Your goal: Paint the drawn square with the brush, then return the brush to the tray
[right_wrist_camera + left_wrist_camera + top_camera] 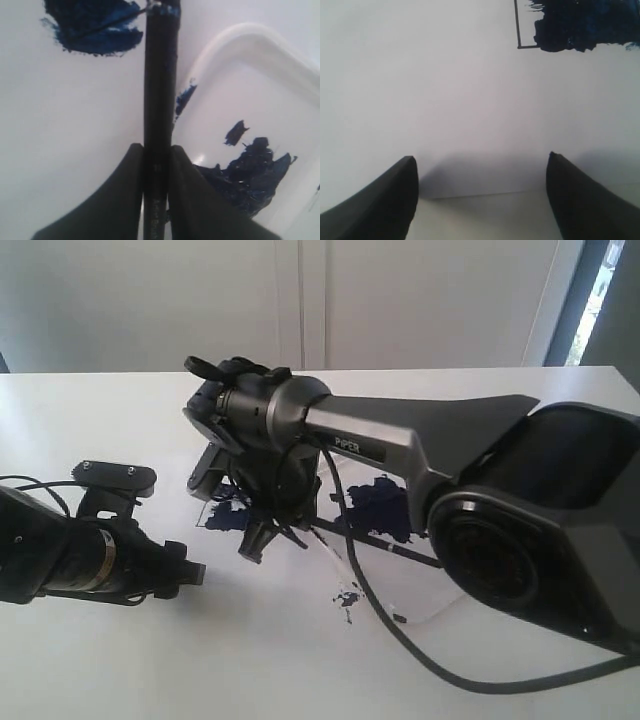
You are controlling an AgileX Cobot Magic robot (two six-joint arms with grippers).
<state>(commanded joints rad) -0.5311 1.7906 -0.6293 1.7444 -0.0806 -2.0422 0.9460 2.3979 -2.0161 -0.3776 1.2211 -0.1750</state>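
Observation:
My right gripper point(157, 146) is shut on the brush point(160, 75), a thin black stick. The brush's blue-smeared far end lies at the edge of the dark blue paint of the drawn square point(92, 25). The tray point(240, 32) lies right beside the brush, and a dark blue blot point(250, 175) sits in it. In the exterior view the right gripper point(262, 538) points down between the square point(225, 515) and the tray's blot point(385, 505). My left gripper point(482, 165) is open and holds nothing. A corner of the square's outline point(518, 30) shows ahead of it.
A small stray paint splatter point(347, 595) marks the white table in front of the tray. Black cables point(400, 640) trail from the right arm across the table. The left arm point(80, 555) rests low at the left edge.

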